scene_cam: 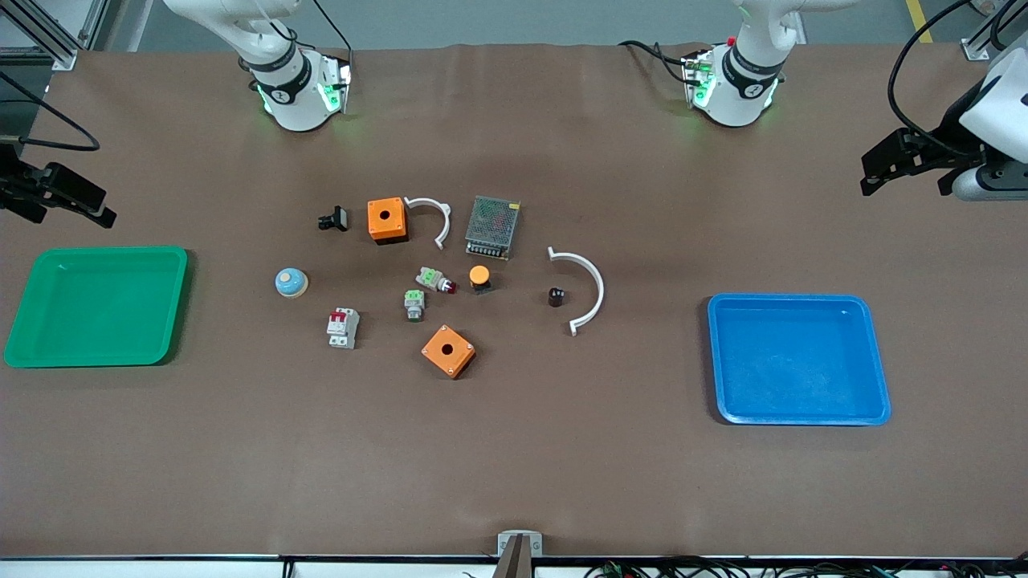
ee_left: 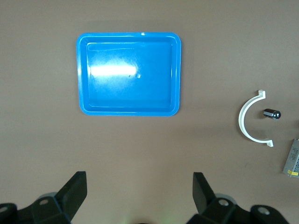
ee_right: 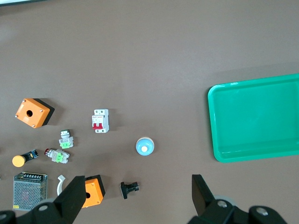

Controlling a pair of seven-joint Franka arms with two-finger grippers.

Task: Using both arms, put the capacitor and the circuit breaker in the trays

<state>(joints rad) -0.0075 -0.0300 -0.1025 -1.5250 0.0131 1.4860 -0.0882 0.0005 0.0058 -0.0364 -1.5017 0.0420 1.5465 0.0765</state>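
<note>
The capacitor (scene_cam: pixel 556 296), a tiny black cylinder, lies inside the curve of a white arc (scene_cam: pixel 590 289); it also shows in the left wrist view (ee_left: pixel 271 113). The circuit breaker (scene_cam: pixel 343 327), white-grey with red levers, lies toward the right arm's end of the cluster and shows in the right wrist view (ee_right: pixel 100 121). My left gripper (scene_cam: pixel 903 172) is open and empty, high over the table's end near the blue tray (scene_cam: pixel 799 417); it also shows in its own view (ee_left: pixel 140 191). My right gripper (scene_cam: pixel 60 205) is open and empty, high over the green tray's (scene_cam: pixel 96 361) end; it also shows in its own view (ee_right: pixel 138 191).
Two orange boxes (scene_cam: pixel 386 219) (scene_cam: pixel 448 351), a mesh power supply (scene_cam: pixel 492 226), a second white arc (scene_cam: pixel 434 215), a black clip (scene_cam: pixel 333 218), a blue dome button (scene_cam: pixel 291 282), two grey parts with green tops (scene_cam: pixel 414 304) and an orange-capped button (scene_cam: pixel 479 278) lie mid-table.
</note>
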